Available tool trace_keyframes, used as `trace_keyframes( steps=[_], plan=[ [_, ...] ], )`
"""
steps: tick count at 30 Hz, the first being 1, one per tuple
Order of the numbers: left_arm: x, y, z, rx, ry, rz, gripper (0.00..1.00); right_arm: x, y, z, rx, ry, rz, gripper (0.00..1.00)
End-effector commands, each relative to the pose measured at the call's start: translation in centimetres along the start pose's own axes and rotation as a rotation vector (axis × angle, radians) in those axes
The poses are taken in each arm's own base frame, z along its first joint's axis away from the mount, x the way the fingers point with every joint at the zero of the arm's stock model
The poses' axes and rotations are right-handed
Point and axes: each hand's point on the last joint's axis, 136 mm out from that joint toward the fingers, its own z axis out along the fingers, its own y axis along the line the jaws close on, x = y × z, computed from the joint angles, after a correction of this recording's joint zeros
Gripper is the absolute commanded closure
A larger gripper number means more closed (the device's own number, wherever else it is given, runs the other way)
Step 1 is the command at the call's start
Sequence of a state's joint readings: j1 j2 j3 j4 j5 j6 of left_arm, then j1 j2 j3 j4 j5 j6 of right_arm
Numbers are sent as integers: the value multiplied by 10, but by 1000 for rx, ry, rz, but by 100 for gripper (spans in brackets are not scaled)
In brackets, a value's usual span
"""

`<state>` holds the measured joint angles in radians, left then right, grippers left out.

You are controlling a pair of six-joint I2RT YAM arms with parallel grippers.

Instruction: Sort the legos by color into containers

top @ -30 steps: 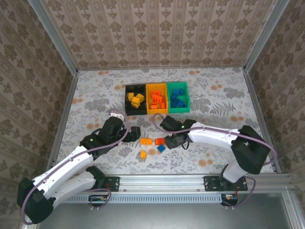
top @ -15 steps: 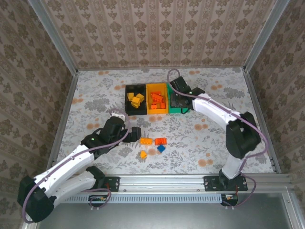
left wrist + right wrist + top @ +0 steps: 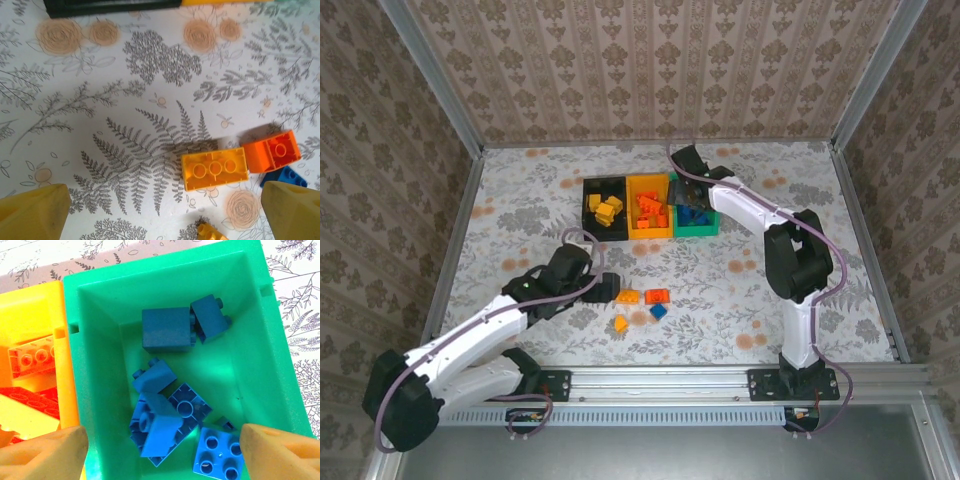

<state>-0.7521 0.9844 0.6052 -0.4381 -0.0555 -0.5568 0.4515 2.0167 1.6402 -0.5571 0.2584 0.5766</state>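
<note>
Left gripper [image 3: 165, 220] hangs wide open and empty near the yellow-orange brick [image 3: 215, 171]; red-orange brick [image 3: 272, 150] sits just beside it, so my closing jaws may snag both and missort one.

Left gripper [image 3: 607, 283] hangs low, stretched forward, jaws spread wide. Right gripper [image 3: 688, 196] is way out at full reach, pointing down, jaws apart too.
</note>
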Motion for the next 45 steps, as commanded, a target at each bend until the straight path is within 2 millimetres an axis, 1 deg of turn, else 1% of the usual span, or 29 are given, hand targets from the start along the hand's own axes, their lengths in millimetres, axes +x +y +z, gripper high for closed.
trace_keyframes(
  steps=[1,2,3,4,6,9,11,13,19,24,27,30,32,34,36,38,40,42,45],
  plan=[
    [13,-14,2,20,80,81,2,-6,4,-30,-52,-40,14,18],
    [18,-18,5,17,106,106,4,0,3,-34,-55,-33,11,18],
    [24,-23,8,16,133,133,5,-1,4,-38,-68,-49,14,18],
    [31,-28,11,13,162,164,6,3,3,-41,-74,-48,16,18],
    [44,-36,18,-1,216,219,9,13,-1,-44,-84,-36,19,18],
    [62,-42,28,-41,287,290,12,25,-9,-50,-93,-33,28,17],
    [71,-41,33,-74,323,320,16,30,-14,-52,-89,-30,32,17],
    [80,-40,37,-98,356,336,22,33,-17,-57,-90,-34,35,17],
    [102,-40,46,-118,430,362,36,33,-23,-66,-95,-52,52,17],
    [111,-45,50,-111,452,371,46,29,-26,-71,-85,-69,52,16],
    [111,-48,50,-103,446,372,58,29,-27,-71,-78,-69,52,16],
    [107,-51,46,-92,433,369,67,28,-28,-73,-76,-72,52,16],
    [98,-54,40,-82,402,369,69,28,-30,-74,-72,-76,52,16],
    [84,-57,31,-64,357,354,70,29,-31,-75,-70,-79,53,16],
    [65,-57,23,-49,306,321,71,30,-33,-75,-70,-79,55,16],
    [39,-56,13,-32,239,289,71,33,-34,-76,-73,-78,62,16],
    [4,-51,4,-33,141,254,71,37,-35,-75,-81,-71,70,16],
    [-31,-46,-2,-29,50,210,71,41,-36,-75,-85,-64,75,16],
    [-85,-32,-3,-43,-87,134,70,49,-39,-72,-82,-48,77,16]
  ],
)
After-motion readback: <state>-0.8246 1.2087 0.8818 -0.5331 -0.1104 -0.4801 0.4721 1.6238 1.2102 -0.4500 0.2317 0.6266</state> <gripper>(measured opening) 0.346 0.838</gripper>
